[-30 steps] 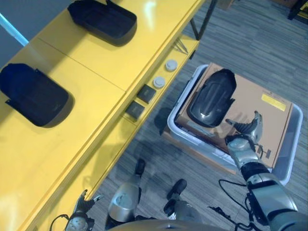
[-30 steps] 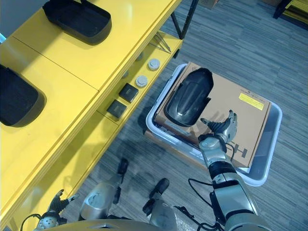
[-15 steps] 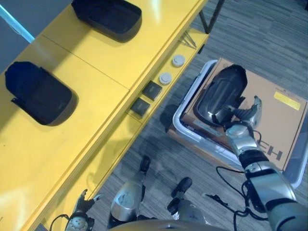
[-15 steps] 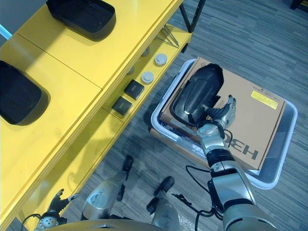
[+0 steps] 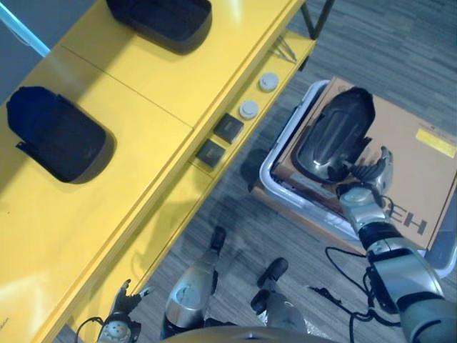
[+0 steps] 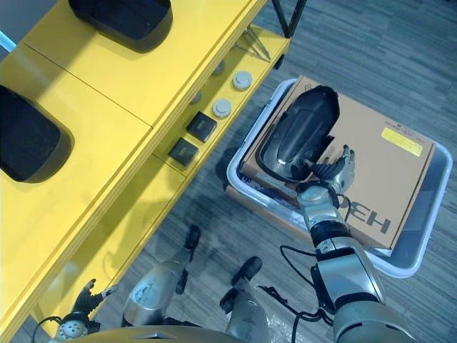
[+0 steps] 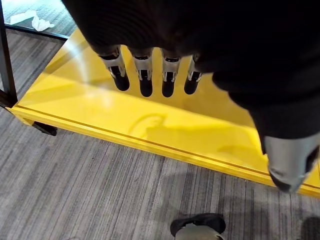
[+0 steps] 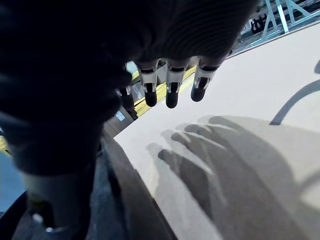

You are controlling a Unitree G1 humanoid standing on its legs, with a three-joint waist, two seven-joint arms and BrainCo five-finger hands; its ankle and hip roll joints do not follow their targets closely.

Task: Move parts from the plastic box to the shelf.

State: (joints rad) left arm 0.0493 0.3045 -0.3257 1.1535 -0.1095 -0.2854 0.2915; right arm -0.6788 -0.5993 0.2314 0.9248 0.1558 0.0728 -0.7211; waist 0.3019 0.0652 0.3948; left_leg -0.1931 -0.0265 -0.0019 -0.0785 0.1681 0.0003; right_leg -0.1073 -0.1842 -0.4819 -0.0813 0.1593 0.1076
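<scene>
Three dark shell-shaped parts are in front of me. Two already sit on the top of the yellow shelf (image 5: 157, 93): one part (image 5: 53, 136) to my left and another part (image 5: 161, 18) farther along, well apart from each other. The third part (image 6: 300, 136) lies on a brown cardboard box (image 6: 371, 171) that rests inside the pale plastic box (image 6: 421, 243) on the grey floor (image 5: 400, 43), just beside the shelf's lower ledge.

My right hand (image 6: 330, 180) hovers over the cardboard at the near end of that third part, its fingers (image 8: 171, 87) straight and spread, holding nothing; its shadow falls on the cardboard below. I cannot tell whether the fingertips touch the part's edge.

My left hand (image 5: 121, 304) hangs low by the near end of the shelf, above the floor. Its fingers (image 7: 145, 75) are straight and relaxed, empty, pointing toward a yellow board.

On the shelf's lower ledge, two small dark square blocks (image 5: 220, 139) lie side by side, and two round white discs (image 5: 258, 94) sit a little farther along the same ledge.
</scene>
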